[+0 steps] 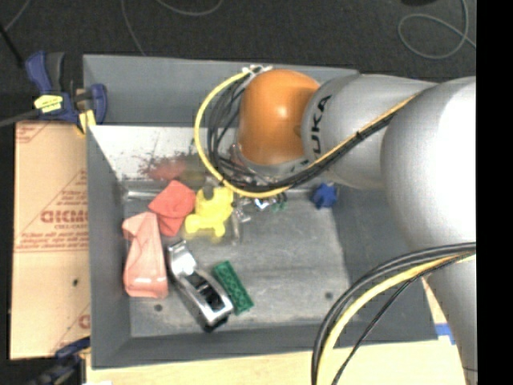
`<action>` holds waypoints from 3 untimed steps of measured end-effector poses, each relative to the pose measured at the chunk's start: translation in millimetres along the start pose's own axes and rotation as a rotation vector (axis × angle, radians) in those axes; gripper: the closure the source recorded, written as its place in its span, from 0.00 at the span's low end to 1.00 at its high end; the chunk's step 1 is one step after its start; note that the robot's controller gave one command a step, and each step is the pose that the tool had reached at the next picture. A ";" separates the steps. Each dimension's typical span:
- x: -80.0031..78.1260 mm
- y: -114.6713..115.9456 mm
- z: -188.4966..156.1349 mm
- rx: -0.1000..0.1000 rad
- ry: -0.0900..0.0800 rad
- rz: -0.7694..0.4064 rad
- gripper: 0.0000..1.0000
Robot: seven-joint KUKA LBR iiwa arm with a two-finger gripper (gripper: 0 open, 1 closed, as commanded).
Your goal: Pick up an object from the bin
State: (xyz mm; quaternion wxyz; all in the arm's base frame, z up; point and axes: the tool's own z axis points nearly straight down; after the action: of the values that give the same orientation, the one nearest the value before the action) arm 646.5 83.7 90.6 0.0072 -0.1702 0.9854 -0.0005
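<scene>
**Hovering low at the bin's middle, grip hidden under the wrist**

Reaching in from 3 o'clock, the silver arm [385,135] bends down into the grey metal bin [292,275]. Its rounded orange wrist cover [271,119] sits directly above the gripper [250,207]. From this high viewpoint the cover and its looped cables mask most of the tool, so I cannot tell whether the gripper is spread or closed, and nothing can be seen held in it.

The likeliest thing to be picked, judging by nearness alone, is the lumpy yellow plastic piece [210,212], just beside the gripper at its 9 o'clock. It rests on the bin floor and touches the folded coral-red soft piece [171,204] on its far side. That crowding probably explains the approach from the open floor side, where there is room to come down.

The other things lie toward 7 and 8 o'clock. They are a long pink soft roll [144,257], a silver-and-black stapler-like tool [197,289] lying slantwise, and a green ridged block [233,285] against the tool's lower end. A small blue piece [323,195] sits apart at 3 o'clock of the gripper, half under the arm.

Lifting has not begun, since everything rests on the floor.
</scene>
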 end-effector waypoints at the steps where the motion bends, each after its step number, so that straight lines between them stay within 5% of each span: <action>1: 0.3 -10.0 19.1 -0.002 0.003 -0.077 1.00; 3: 0.4 -10.0 17.9 -0.003 0.003 -0.076 1.00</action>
State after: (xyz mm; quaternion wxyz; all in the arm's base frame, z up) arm 649.8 74.2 72.7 0.0056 -0.2075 0.9782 0.0003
